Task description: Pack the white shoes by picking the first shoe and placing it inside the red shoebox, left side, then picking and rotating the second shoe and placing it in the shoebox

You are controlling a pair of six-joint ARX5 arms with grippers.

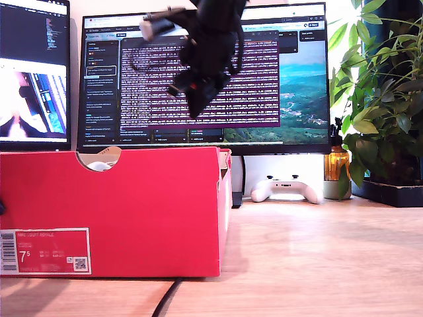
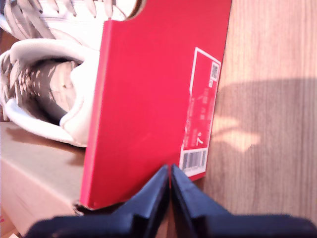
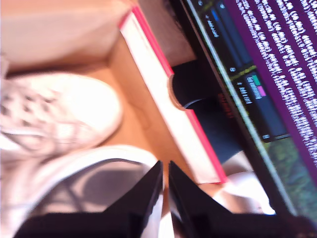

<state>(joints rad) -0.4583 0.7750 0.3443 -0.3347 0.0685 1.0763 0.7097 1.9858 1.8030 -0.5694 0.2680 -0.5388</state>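
Note:
The red shoebox (image 1: 132,198) stands on the wooden table at the exterior view's left, its 7.5 label facing the camera. A sliver of a white shoe (image 1: 99,165) shows through the notch. Both white shoes lie inside the box: one (image 2: 54,84) shows its opening, the other (image 2: 59,10) its laces. My first gripper (image 2: 170,173) is shut and empty, above the box's labelled wall (image 2: 148,99). My second gripper (image 3: 165,171) is shut and empty over the shoes (image 3: 64,114), near the box's notched far wall (image 3: 163,99). A dark arm (image 1: 205,59) hangs above the box.
A monitor (image 1: 291,79) stands behind the box, with another screen (image 1: 33,72) at the exterior view's left. A white game controller (image 1: 286,190), an amber bottle (image 1: 337,165) and a potted plant (image 1: 383,99) sit at that view's right. A black cable (image 1: 168,300) runs from the table's front to the box's base.

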